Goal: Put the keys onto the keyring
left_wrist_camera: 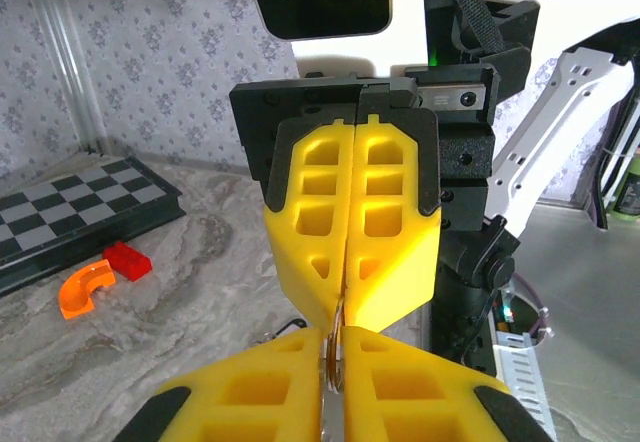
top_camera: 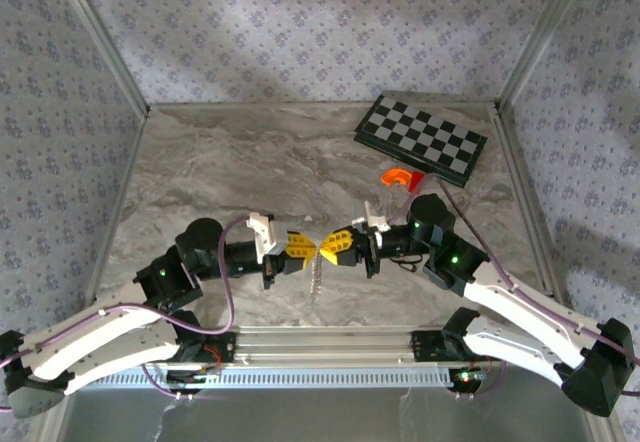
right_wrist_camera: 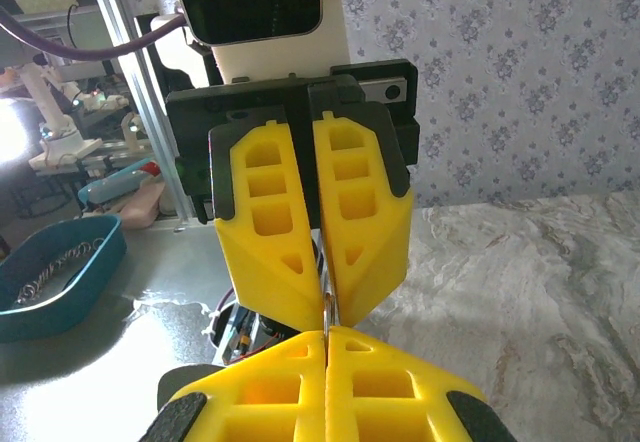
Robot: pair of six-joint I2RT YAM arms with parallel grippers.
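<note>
Tip to tip above the counter point(top_camera: 220, 162), well apart from the chessboard point(top_camera: 420, 140) on its arm-base side, the left fingers point(top_camera: 297, 245) and right fingers point(top_camera: 338, 245) meet at the same thin keyring point(left_wrist_camera: 334, 357) — the right pair pressed together on it, the left pair slightly open. The ring stands edge-on to both wrist cameras, its plane running along the line between the two arms, so neither arm is nearer; each has it right at the fingertips. A pale strand point(top_camera: 315, 274) hangs straight down from the meeting point, farther from the chessboard than the fingers — keys or chain, too small to tell. An orange piece point(top_camera: 398, 177) lies just beside the chessboard. Any threading likely depends on one pair holding the ring steady while the other lets go.
</note>
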